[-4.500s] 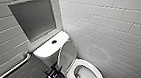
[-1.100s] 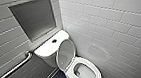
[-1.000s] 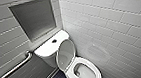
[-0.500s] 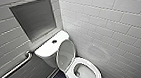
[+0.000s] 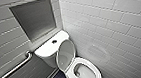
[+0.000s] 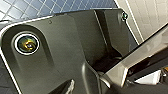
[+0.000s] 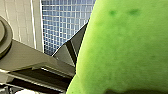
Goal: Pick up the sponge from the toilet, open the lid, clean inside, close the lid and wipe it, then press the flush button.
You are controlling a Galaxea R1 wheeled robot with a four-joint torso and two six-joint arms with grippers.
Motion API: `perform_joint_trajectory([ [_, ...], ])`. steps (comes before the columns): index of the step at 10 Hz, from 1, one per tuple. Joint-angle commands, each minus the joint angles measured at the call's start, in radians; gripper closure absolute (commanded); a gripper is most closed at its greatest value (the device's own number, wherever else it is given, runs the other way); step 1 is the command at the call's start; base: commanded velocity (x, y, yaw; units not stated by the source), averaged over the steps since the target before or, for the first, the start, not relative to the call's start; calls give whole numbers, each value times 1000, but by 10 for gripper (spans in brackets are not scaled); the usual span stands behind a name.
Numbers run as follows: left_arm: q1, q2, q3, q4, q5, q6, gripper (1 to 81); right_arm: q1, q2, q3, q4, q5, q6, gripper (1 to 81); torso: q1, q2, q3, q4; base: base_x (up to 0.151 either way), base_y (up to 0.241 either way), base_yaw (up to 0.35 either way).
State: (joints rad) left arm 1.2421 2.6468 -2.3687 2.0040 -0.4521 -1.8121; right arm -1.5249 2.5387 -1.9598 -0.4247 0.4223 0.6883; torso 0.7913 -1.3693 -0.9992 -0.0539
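1. One sponge (image 7: 125,50), bright green, sits hard up against the right wrist camera. I judge that your right pincer (image 7: 80,58) is pinching it, though the fingers are hard to make out.
2. Whether your left pincer is spread or pressed together I cannot tell.
3. The lid (image 5: 66,55) stands raised at 11 o'clock of the bowl (image 5: 86,73), so the step in hand looks to be cleaning inside.
4. Bring the sponge down through the middle of the toilet (image 5: 71,75) seat ring, not across its edge.
5. Keep the pinch firm. Glazed ceramic will likely drag on a thick, soft sponge and could pull it loose.
6. Sweep round the inner wall from 12 o'clock onward with light pressure. Let the sponge squash so the pincer never meets the ceramic.
7. Mind the lid. A knock from the arm could tip it down.
8. Leave the flush button (image 5: 54,41) alone. It sits on the tank top (image 5: 46,48), at 10 o'clock beyond the lid.
9. Expect little elbow room, with the tiled wall (image 5: 110,25) close at 3 o'clock of the bowl and the grab rail (image 5: 11,70) out at 9 o'clock.
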Motion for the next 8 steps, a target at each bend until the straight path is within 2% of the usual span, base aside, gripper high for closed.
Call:
perform_joint_trajectory([
  [1,9,59,-145,7,6,-9,10,7,-29,10,-32,-42,-3,811,0,0,0,0,0,0,0],
  [3,33,94,-213,12,-60,-12,10,14,-24,10,-31,-43,-3,811,0,0,0,0,0,0,0],
  [6,62,131,-264,-4,-57,13,10,19,-24,10,-31,-43,-1,811,0,0,0,0,0,0,0],
  [7,69,145,-264,-10,-53,76,10,19,-24,10,-31,-43,-1,811,0,0,0,0,0,0,0],
  [8,93,156,-265,-62,-33,188,10,19,-24,9,-29,-43,-1,811,0,0,0,0,0,0,0],
])
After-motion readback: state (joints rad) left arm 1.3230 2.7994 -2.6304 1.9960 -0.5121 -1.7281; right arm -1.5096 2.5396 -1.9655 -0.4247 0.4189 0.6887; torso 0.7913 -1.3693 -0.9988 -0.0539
